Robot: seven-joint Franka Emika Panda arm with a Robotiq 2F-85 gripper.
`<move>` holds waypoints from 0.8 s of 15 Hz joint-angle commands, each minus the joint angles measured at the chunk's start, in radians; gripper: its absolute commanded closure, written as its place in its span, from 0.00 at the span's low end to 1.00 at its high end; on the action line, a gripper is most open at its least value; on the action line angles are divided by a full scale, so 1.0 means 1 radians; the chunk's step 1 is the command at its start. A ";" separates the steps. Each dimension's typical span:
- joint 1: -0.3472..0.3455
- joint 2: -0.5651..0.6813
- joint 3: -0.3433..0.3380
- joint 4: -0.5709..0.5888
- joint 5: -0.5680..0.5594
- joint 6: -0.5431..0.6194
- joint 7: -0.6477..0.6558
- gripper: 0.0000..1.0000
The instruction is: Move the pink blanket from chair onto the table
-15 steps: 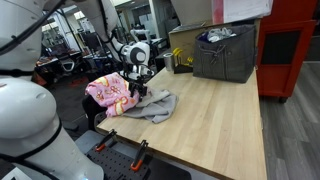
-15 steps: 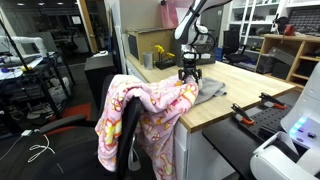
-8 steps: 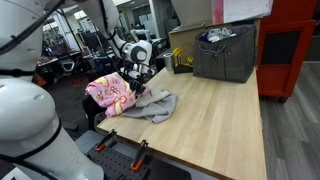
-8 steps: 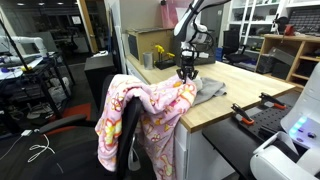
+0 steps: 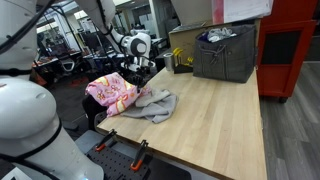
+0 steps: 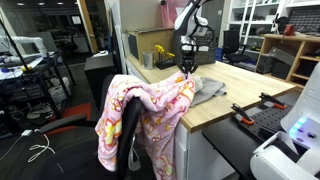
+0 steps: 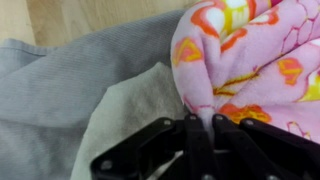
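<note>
In an exterior view, the gripper (image 5: 137, 72) hangs above the table (image 5: 215, 125) edge, over the pink blanket (image 5: 112, 93), which lies bunched beside the grey cloth (image 5: 155, 105). In an exterior view from the side, the pink blanket (image 6: 145, 110) drapes over the chair (image 6: 128, 135) backrest, its upper end reaching the table (image 6: 245, 85) edge under the gripper (image 6: 186, 70). In the wrist view, the fingers (image 7: 190, 140) are clenched together where the pink blanket (image 7: 250, 60) meets the grey cloth (image 7: 70, 90); they pinch the pink blanket.
</note>
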 commanded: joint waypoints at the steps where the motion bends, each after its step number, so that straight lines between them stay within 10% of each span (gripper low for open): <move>1: 0.027 -0.110 -0.095 -0.032 -0.138 0.007 0.125 0.98; 12: 0.013 -0.152 -0.312 0.006 -0.608 0.057 0.418 0.98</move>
